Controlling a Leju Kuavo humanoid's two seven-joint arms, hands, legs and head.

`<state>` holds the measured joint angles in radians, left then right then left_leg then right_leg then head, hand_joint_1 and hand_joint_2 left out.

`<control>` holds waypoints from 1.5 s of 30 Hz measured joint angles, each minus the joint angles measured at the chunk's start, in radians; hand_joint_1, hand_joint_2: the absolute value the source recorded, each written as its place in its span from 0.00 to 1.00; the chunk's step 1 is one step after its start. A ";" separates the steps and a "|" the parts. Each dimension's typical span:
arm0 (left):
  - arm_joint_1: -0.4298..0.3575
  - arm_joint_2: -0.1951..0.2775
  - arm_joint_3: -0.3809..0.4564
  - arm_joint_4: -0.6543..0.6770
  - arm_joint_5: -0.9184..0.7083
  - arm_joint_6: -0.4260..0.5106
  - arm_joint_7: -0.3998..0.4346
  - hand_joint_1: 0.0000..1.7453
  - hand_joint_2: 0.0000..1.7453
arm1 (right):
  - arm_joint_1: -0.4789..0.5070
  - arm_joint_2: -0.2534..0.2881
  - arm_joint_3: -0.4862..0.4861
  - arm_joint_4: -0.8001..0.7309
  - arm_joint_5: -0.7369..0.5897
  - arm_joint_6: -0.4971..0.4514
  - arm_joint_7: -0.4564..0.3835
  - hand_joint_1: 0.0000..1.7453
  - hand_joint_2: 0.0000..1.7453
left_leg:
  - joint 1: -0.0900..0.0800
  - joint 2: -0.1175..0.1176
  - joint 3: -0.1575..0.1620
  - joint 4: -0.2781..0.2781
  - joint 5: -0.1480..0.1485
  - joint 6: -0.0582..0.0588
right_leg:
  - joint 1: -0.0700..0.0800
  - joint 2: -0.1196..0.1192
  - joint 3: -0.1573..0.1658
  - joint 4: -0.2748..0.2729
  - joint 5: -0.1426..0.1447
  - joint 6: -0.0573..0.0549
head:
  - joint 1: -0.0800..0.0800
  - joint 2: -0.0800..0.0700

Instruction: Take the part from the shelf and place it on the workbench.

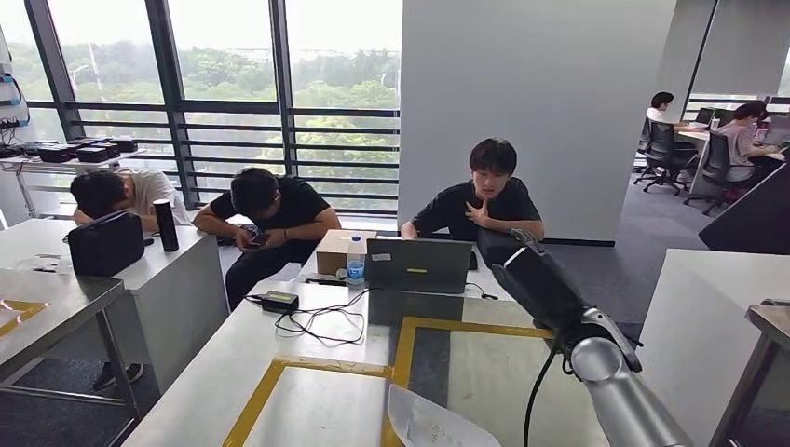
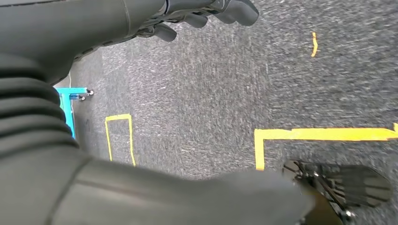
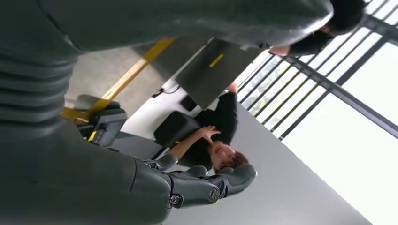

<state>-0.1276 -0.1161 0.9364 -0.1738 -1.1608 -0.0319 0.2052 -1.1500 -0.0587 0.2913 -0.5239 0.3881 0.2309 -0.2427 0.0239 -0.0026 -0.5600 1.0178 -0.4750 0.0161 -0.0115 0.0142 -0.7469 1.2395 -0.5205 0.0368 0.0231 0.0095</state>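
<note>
The workbench [image 1: 317,410] lies in front of me in the head view, a pale top marked with yellow tape rectangles [image 1: 402,349]. A pale flat piece [image 1: 424,424] rests at its near edge; I cannot tell what it is. My right arm rises from the lower right, and its dark right hand [image 1: 522,270] hangs raised over the bench's right side. In the right wrist view the fingers [image 3: 206,185] stand apart from the thumb with nothing between them. My left hand [image 2: 206,11] hangs over grey carpet, fingers apart from the thumb [image 2: 187,197], holding nothing.
At the bench's far end stand a laptop [image 1: 416,265], a water bottle [image 1: 355,261], a cardboard box [image 1: 335,250] and a power adapter [image 1: 279,301] with loose cable. Three people sit behind it. A table with a black bag [image 1: 105,244] is at the left, a white table [image 1: 708,317] at the right.
</note>
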 joint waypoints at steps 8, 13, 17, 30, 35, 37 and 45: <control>0.025 -0.016 0.025 0.003 0.015 -0.002 -0.021 0.00 0.00 | 0.044 -0.165 -0.074 -0.351 -0.469 0.172 0.059 0.00 0.00 | 0.012 -0.003 -0.017 0.025 -0.005 -0.047 | -0.016 -0.009 0.140 -0.192 0.061 0.010 | 0.001 0.000; 0.035 -0.025 0.029 0.005 0.005 -0.005 -0.019 0.00 0.00 | 0.111 -0.232 -0.078 -0.536 -0.502 0.121 0.044 0.00 0.00 | 0.011 0.000 -0.053 0.098 -0.070 -0.065 | -0.015 -0.007 0.119 -0.195 0.078 -0.041 | -0.002 0.000; 0.035 -0.028 0.029 0.006 -0.016 -0.005 -0.023 0.00 0.00 | 0.204 -0.303 -0.101 -0.683 -0.492 0.068 0.036 0.00 0.00 | -0.002 0.000 -0.108 0.299 -0.179 -0.049 | 0.005 -0.011 0.090 -0.195 0.101 -0.058 | -0.004 0.000; 0.016 -0.028 0.026 0.000 -0.060 -0.006 -0.027 0.00 0.00 | 0.433 -0.462 -0.247 -0.974 -0.468 0.033 0.015 0.00 0.00 | -0.029 0.010 0.017 -0.004 -0.012 0.028 | 0.006 -0.009 0.001 -0.054 0.006 -0.003 | 0.001 0.000; 0.015 -0.030 0.021 0.001 -0.084 -0.011 -0.018 0.00 0.00 | 0.501 -0.475 -0.268 -1.004 -0.453 0.019 0.003 0.00 0.00 | -0.024 0.012 -0.022 -0.001 0.017 0.023 | -0.003 -0.009 -0.011 0.088 -0.039 0.013 | 0.001 0.000; 0.013 -0.030 0.016 0.001 -0.090 -0.012 -0.016 0.00 0.00 | 0.535 -0.475 -0.282 -1.025 -0.436 0.016 -0.008 0.00 0.00 | -0.020 0.012 -0.042 0.006 0.027 0.017 | -0.009 -0.011 0.043 0.033 -0.010 0.020 | 0.002 0.000; 0.006 -0.015 0.007 -0.003 -0.094 -0.010 -0.024 0.00 0.00 | 0.687 -0.432 -0.324 -1.117 -0.282 -0.010 -0.075 0.00 0.00 | -0.011 0.005 -0.131 0.112 -0.025 -0.045 | -0.009 -0.012 0.182 -0.210 0.035 -0.045 | -0.003 0.000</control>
<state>-0.1221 -0.1313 0.9434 -0.1768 -1.2546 -0.0420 0.1812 -0.4631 -0.4911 -0.0328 -1.6406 0.1059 0.2205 -0.3175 0.0132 0.0020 -0.6910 1.1303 -0.5003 -0.0292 -0.0207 0.0019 -0.5653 1.0298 -0.4851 -0.0080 0.0203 0.0092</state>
